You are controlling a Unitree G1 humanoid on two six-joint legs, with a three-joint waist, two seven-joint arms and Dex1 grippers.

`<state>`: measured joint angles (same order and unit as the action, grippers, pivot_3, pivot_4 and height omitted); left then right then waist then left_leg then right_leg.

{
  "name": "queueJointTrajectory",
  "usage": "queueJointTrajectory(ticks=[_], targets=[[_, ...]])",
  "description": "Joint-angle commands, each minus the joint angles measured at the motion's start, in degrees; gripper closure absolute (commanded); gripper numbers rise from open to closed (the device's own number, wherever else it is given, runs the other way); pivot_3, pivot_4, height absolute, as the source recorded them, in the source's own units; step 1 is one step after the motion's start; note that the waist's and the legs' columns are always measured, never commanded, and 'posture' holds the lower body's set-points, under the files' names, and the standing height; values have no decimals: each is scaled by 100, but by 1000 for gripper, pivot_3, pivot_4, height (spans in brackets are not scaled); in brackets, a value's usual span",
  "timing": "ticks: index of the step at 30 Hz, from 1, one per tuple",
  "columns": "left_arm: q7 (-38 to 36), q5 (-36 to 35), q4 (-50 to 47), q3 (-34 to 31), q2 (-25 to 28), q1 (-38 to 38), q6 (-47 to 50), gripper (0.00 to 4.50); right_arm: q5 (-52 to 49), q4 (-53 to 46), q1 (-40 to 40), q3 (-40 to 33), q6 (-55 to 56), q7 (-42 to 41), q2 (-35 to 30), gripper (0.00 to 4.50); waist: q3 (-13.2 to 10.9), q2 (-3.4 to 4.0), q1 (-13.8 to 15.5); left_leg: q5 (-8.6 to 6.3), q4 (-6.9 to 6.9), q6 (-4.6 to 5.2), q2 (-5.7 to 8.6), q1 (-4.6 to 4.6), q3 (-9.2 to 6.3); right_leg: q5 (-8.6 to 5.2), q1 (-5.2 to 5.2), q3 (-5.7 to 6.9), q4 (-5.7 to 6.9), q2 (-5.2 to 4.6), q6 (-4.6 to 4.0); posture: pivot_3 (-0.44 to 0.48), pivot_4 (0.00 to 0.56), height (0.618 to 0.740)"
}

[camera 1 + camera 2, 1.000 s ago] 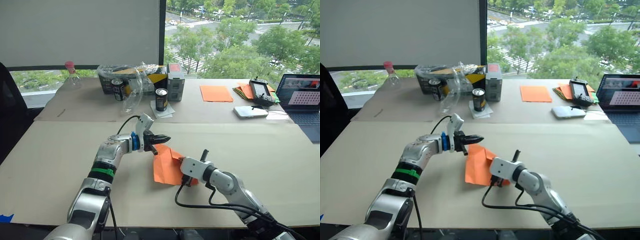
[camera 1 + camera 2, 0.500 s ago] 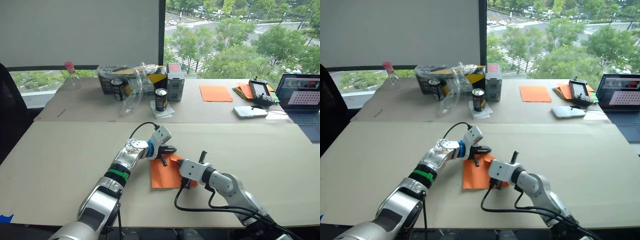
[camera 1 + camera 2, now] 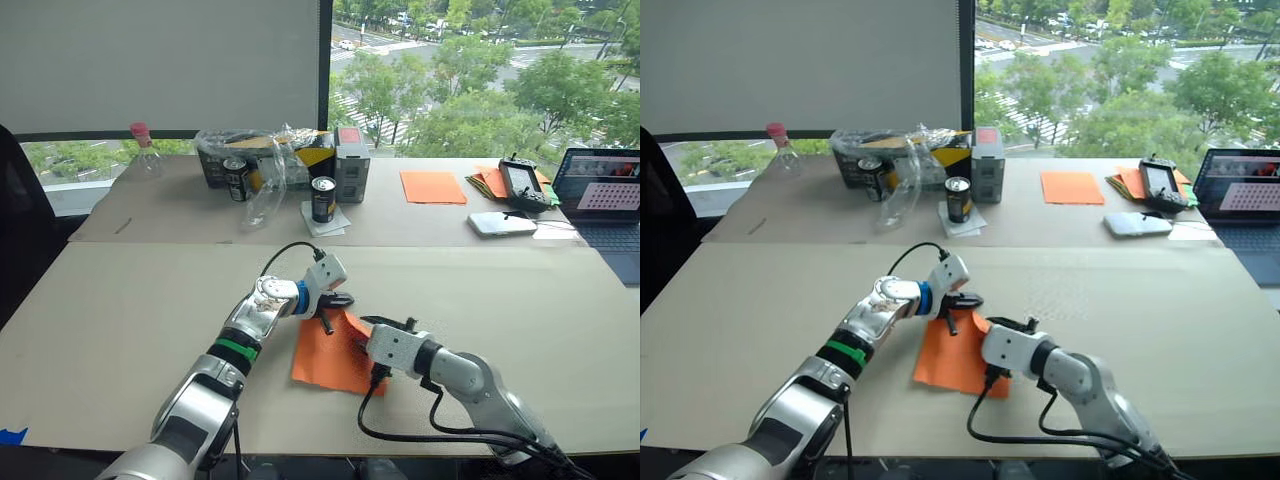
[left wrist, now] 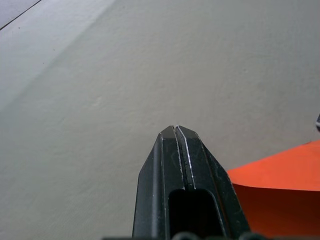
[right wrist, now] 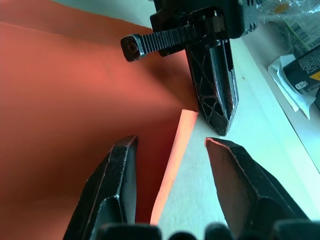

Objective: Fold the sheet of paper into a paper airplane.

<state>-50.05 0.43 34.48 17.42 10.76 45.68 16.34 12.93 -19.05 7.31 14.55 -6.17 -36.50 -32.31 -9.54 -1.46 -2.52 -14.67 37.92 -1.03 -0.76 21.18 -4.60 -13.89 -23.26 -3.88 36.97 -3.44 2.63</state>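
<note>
My left end effector [image 3: 337, 300], fingers pressed together, bears its tip down at the far edge of the sheet of paper [image 3: 325, 352], I judge to pin it. My right end effector [image 5: 170, 150] gapes over its raised edge. The orange sheet lies mid-surface [image 3: 120, 300], partly folded.

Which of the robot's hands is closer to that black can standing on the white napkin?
Left. The left hand sits at the orange sheet's far edge, toward the can; the right hand works nearer the robot.
</note>
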Motion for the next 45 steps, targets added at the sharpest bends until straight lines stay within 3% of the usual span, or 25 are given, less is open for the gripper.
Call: queueJointTrajectory(ticks=[1, 12, 29, 32, 36, 40, 45], targets=[[-42, 161, 8, 149, 53, -204, 51, 4500, -434, -603, 111, -506, -261, -164, -88, 2219, 0, 0, -3, 0, 0, 0, -1, -3, 0, 0, 3, -1, 1, 1, 0, 0, 150, 720], [0, -167, -206, -327, 122, -171, 337, 4500, -257, -421, 30, -33, -578, -104, 211, 2219, 0, 0, 2, 0, 0, 0, -1, -4, -1, -1, 2, 0, 2, 1, 1, 0, 150, 720], [-71, -203, -432, -279, 169, -290, 445, 4500, -260, -715, -44, -33, -1056, 139, 385, 2219, 0, 0, 6, 0, 0, 0, -1, -3, -1, -1, 1, 0, 2, 1, 1, 0, 150, 720], [-65, -208, -471, -291, 179, -301, 449, 4500, -180, -586, -35, -10, -1025, 248, 419, 2961, 0, 0, 10, 0, 0, 0, -1, -4, -1, -1, 1, 0, 3, 1, 1, 0, 150, 720], [-81, -478, -617, -584, 206, -239, 452, 4500, -138, -444, -24, 121, -919, 245, 433, 4387, 0, 0, 5, 0, 0, 0, -1, -3, -1, -1, 1, 0, 3, 1, 1, 0, 150, 720], [-398, -771, -1223, -753, 380, -317, 260, 4500, -7, -319, -31, 236, -788, 298, 405, 4450, -1, 0, 0, 0, 0, 0, -2, -1, -1, -1, -3, 0, 3, 1, 1, 0, 150, 720], [-626, -1244, -2052, -975, 745, -428, 1034, 4500, 294, 32, -39, 433, -353, 316, 222, 4450, -1, 0, 11, 0, 0, -1, -1, 6, 0, 0, -10, 0, 3, -1, 0, 0, 150, 720]])
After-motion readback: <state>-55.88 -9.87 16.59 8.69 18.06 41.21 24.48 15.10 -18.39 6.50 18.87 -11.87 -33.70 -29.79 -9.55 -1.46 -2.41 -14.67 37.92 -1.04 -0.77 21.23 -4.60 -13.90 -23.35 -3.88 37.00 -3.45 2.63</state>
